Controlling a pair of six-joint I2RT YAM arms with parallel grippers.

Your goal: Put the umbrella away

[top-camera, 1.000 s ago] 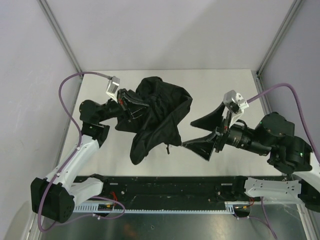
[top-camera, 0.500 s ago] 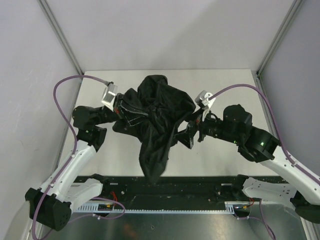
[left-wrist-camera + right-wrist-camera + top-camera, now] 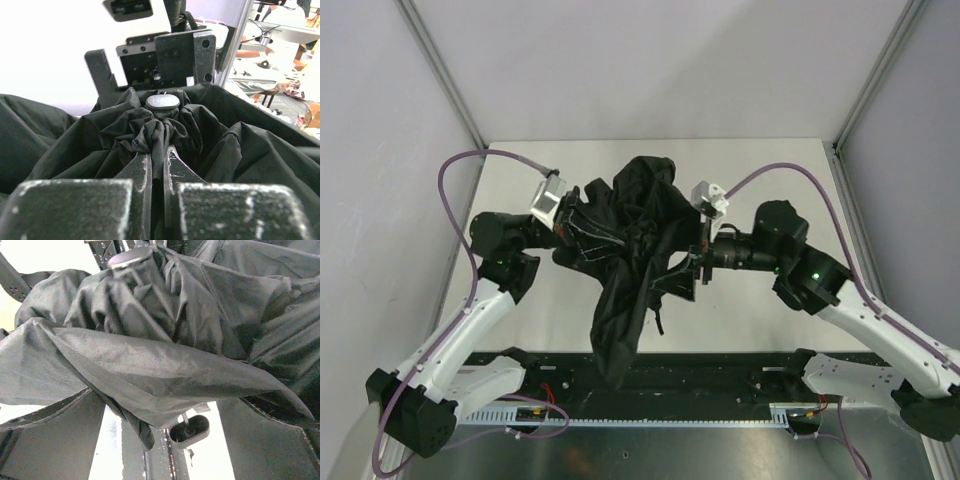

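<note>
The black fabric umbrella (image 3: 638, 240) hangs half-collapsed above the middle of the table, with a long fold drooping toward the near edge. My left gripper (image 3: 586, 228) grips it from the left. In the left wrist view the jaws (image 3: 159, 150) are pinched on bunched fabric just below the umbrella's round grey cap (image 3: 162, 101). My right gripper (image 3: 686, 268) is open at the umbrella's right side. In the right wrist view its fingers (image 3: 50, 440) stand wide apart with umbrella fabric (image 3: 150, 360) draped between them. A small oval rib tip (image 3: 189, 429) dangles below the fabric.
The white table (image 3: 770, 180) lies under the umbrella. A black rail (image 3: 720, 375) runs along the near edge. Metal frame posts (image 3: 445, 75) and grey walls close in the left, right and back. Purple cables (image 3: 455, 200) loop beside both arms.
My right arm has moved slightly left and down at the umbrella's right side, fingers still spread. The left gripper keeps its hold. The fabric has gathered narrower and hangs lower.
</note>
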